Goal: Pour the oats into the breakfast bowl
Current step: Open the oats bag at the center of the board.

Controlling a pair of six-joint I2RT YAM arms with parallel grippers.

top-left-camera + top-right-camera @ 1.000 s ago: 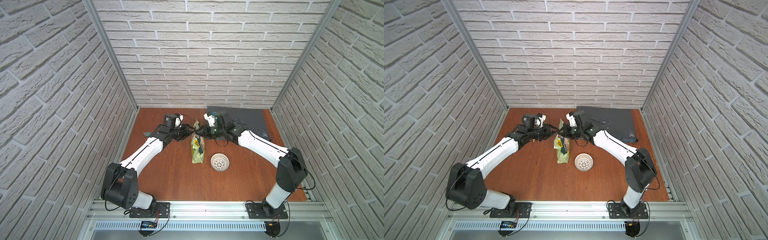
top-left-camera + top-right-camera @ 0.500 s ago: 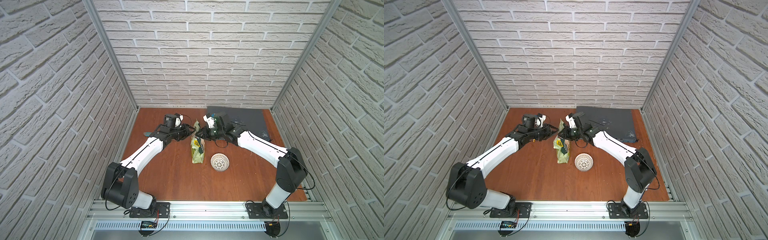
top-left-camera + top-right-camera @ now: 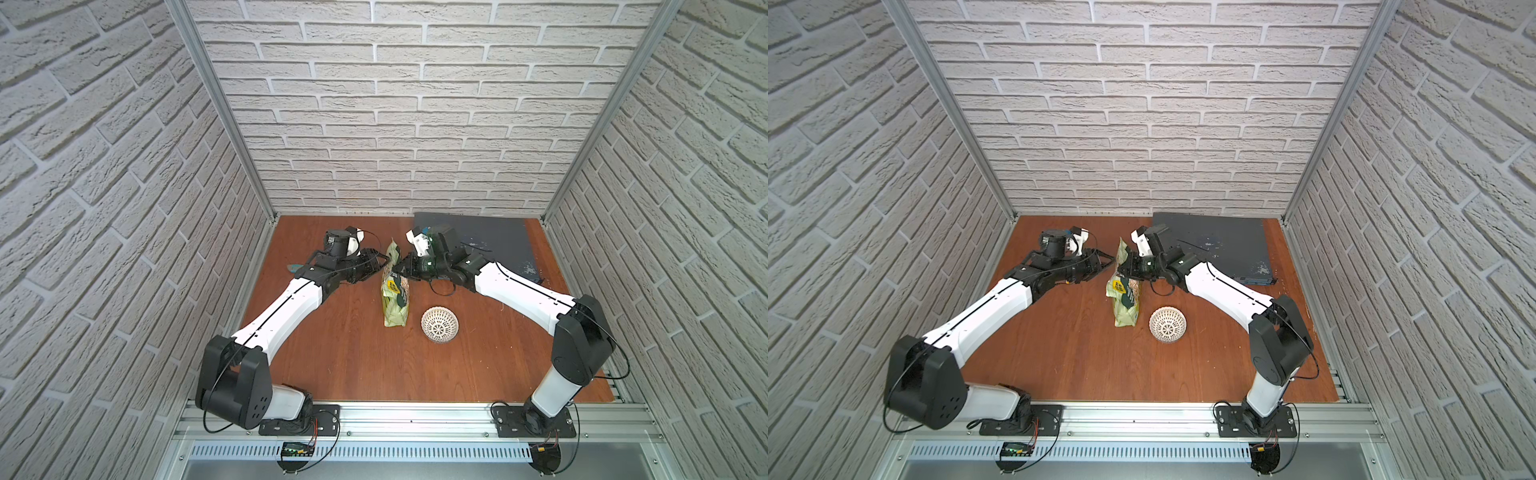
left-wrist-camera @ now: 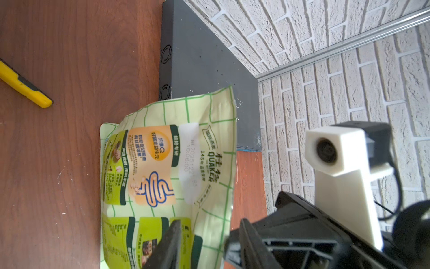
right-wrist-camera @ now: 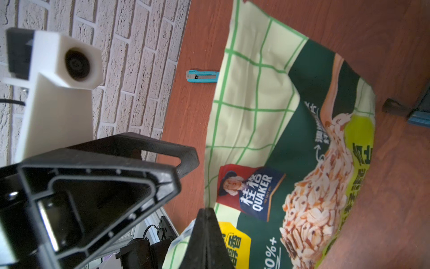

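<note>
The green oats pouch (image 3: 395, 299) (image 3: 1127, 299) stands upright mid-table, and the oats themselves are hidden inside it. My right gripper (image 3: 400, 266) (image 5: 204, 210) is shut on the pouch's (image 5: 290, 139) upper edge from the right. My left gripper (image 3: 384, 261) (image 4: 209, 221) is at the top left of the pouch (image 4: 167, 163). Its jaws are open and straddle the pouch's upper edge without pinching it. The white lattice breakfast bowl (image 3: 439, 325) (image 3: 1168, 325) sits on the table just front right of the pouch, empty as far as I can see.
A flat dark grey box (image 3: 490, 241) lies at the back right, behind the right arm. A teal cutter (image 3: 293, 267) (image 5: 202, 76) lies by the left arm, and a yellow-black cutter (image 4: 25, 86) shows on the wood. Brick walls close three sides.
My right gripper has closed on the pouch's top edge. The left jaws have eased slightly wider. Pouch and bowl have stayed in place.
</note>
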